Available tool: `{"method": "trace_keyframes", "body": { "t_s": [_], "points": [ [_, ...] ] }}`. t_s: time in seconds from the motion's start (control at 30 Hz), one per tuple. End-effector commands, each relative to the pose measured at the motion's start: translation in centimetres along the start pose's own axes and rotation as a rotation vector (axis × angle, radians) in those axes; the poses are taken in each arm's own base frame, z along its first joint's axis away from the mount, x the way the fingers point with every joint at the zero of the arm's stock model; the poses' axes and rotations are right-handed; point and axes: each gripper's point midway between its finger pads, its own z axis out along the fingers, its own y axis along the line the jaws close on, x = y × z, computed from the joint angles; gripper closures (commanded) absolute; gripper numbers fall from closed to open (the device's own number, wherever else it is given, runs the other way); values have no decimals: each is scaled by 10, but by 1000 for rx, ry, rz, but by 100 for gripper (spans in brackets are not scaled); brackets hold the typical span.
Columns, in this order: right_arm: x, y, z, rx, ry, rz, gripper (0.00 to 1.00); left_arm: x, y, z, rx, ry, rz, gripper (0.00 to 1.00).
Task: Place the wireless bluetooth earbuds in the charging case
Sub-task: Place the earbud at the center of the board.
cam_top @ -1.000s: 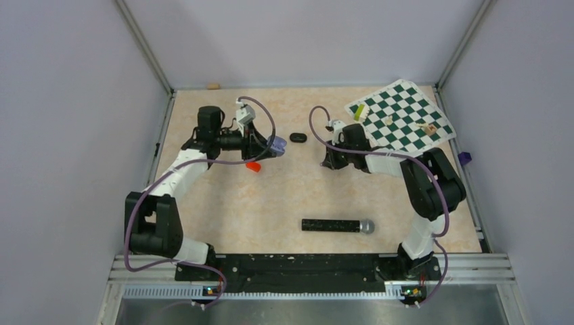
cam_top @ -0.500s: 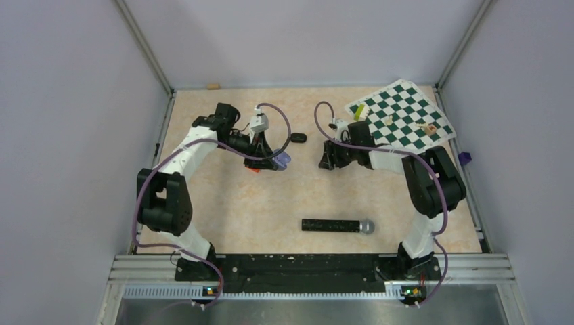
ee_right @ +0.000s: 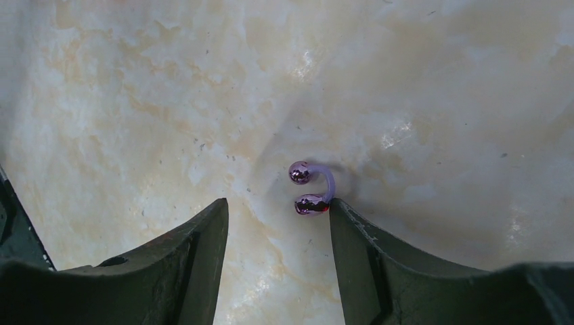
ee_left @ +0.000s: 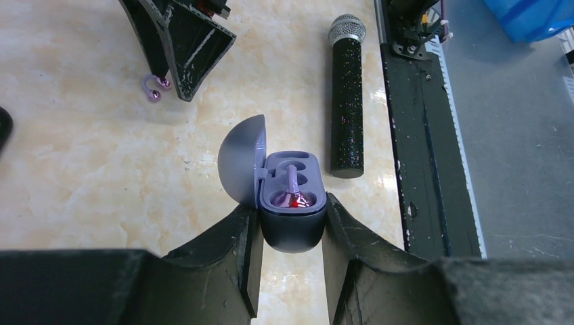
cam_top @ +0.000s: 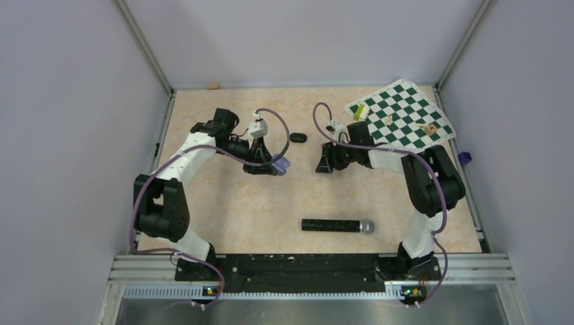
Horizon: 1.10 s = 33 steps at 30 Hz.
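Note:
The charging case [ee_left: 292,233] is a grey-purple pod with its lid [ee_left: 241,160] swung open to the left. My left gripper [ee_left: 291,207] is shut on its lower body and holds it above the table. One purple clip-shaped earbud [ee_left: 292,195] sits in the case's insert. The other earbud [ee_right: 312,190] lies on the table just ahead of my right gripper [ee_right: 277,203], touching the tip of its right-hand finger [ee_right: 352,230]. That gripper is open with nothing between its jaws. From above, the case [cam_top: 281,164] and the right gripper [cam_top: 323,165] face each other mid-table.
A small black oval pod [cam_top: 298,137] lies behind the two grippers. A black microphone [cam_top: 337,225] lies near the front. A green and white chessboard [cam_top: 399,115] with a few pieces fills the back right corner.
The left arm has moved slightly nearer, carrying the open case. The right gripper has slid slightly left and its jaws have spread apart.

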Motion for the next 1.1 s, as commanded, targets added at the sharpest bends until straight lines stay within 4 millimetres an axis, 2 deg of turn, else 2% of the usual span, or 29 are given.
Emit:
{"method": "trace_keyframes", "body": {
  "t_s": [0.0,0.43,0.57,0.67,0.77,0.87,0.97,1.07],
  "points": [
    [-14,7,1,-43,-13,-15,44,-14,-7,-2,1,-36,61,100],
    [-14,32,-4,-148,24,-34,48,-11,-8,-2,-4,-32,71,100],
    [-28,31,-13,-114,10,-83,50,-11,-8,-3,-7,-30,73,100],
    [-48,32,-25,-94,-19,-151,52,-11,-9,-3,-9,-30,76,100],
    [-70,25,-35,-36,-33,-229,54,-11,-8,-3,-10,-30,78,100],
    [-84,13,-36,21,-19,-309,54,-11,-8,-3,-9,-30,77,100],
    [-92,-5,-29,52,24,-317,57,-11,-8,-3,-12,-27,74,100],
    [-93,-27,-19,27,64,-243,61,-11,-9,-4,-14,-27,81,100]
  ]
}}
